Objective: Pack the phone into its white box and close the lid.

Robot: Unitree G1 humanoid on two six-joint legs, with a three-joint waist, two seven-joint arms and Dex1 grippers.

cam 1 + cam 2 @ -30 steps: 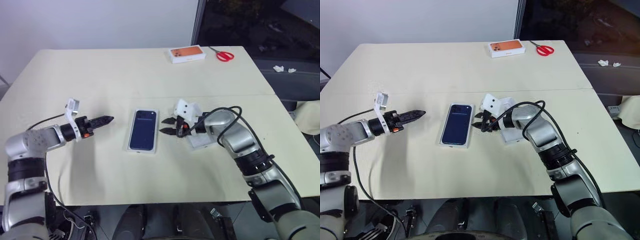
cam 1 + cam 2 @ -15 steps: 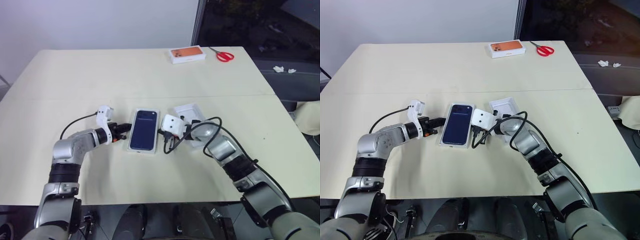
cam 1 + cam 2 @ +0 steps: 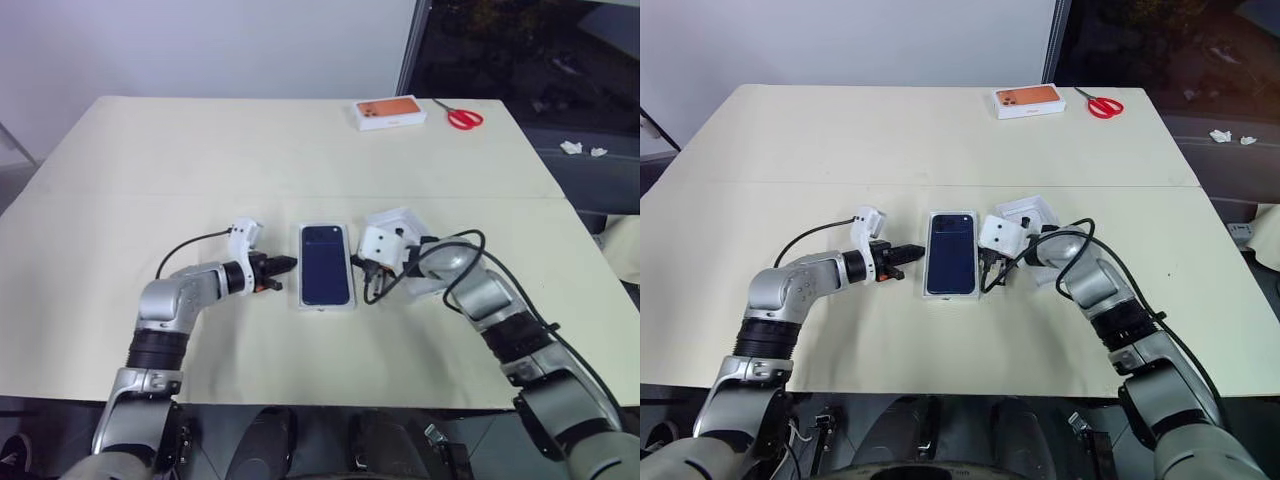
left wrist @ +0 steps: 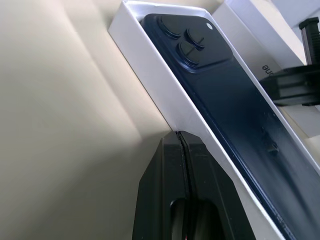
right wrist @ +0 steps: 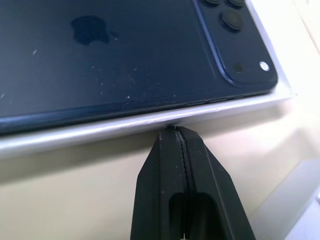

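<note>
The dark navy phone (image 3: 325, 265) lies back up inside the white box (image 4: 160, 85), its camera cluster toward the far end. The box sits mid-table between both arms. My left gripper (image 3: 290, 264) is shut and empty. Its tip (image 4: 178, 133) rests against the box's left long wall. My right gripper (image 3: 359, 268) is also shut and empty. Its tip (image 5: 174, 129) sits at the box's right long wall (image 5: 100, 131). The white lid (image 3: 1025, 211) lies just right of the box, partly hidden behind my right wrist.
An orange-topped white box (image 3: 390, 112) and red scissors (image 3: 462, 118) sit at the table's far right edge. A seam crosses the table (image 3: 150, 195) behind the box. A black cable loops around my right forearm (image 3: 470, 240).
The left gripper swung right to the box's left side and shut. The right gripper shut and settled at the box's right side. The camera view also shifted.
</note>
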